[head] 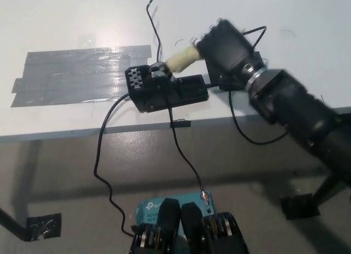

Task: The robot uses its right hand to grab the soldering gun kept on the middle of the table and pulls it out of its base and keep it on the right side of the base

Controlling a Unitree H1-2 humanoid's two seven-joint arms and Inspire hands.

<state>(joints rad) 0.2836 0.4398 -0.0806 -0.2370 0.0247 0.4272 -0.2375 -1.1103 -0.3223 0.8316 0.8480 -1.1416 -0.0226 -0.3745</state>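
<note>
Black right hand (226, 45) closed around cream soldering-gun handle (182, 58); handle's long axis running from two o'clock down to eight o'clock into black base (164, 90); extraction lies toward two o'clock.

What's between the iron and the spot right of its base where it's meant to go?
Nothing solid that shows. The right hand is shut on the iron's handle, its tip at the base. Right of the base, a black patch and a thin black wire lie on the table; the arm hides part of that area.
</note>
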